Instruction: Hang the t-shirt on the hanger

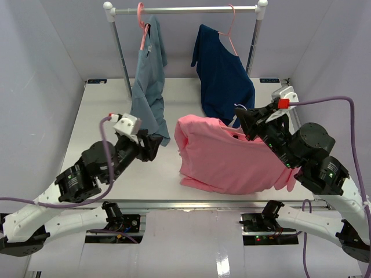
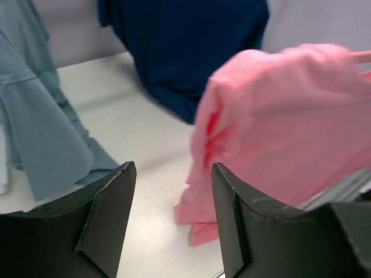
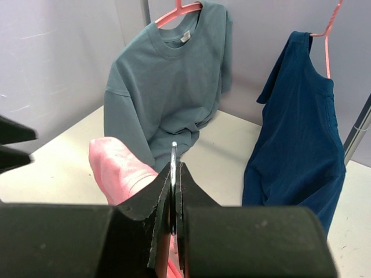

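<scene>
The salmon-pink t-shirt (image 1: 223, 157) hangs draped in the middle of the table, its lower edge on the tabletop. It also shows in the left wrist view (image 2: 278, 116) and the right wrist view (image 3: 116, 165). My right gripper (image 1: 246, 123) (image 3: 175, 169) is shut on the thin metal hook of the hanger (image 3: 173, 152), at the shirt's top right. The hanger's pink body is mostly hidden under the shirt; one end pokes out (image 2: 362, 56). My left gripper (image 1: 155, 145) (image 2: 173, 174) is open and empty, just left of the shirt and apart from it.
A clothes rack (image 1: 185, 10) stands at the back of the white table (image 1: 98, 121). On it hang a grey-blue shirt (image 1: 148, 87) at the left and a navy shirt (image 1: 223, 75) at the right, each on a pink hanger. Lilac walls enclose the table.
</scene>
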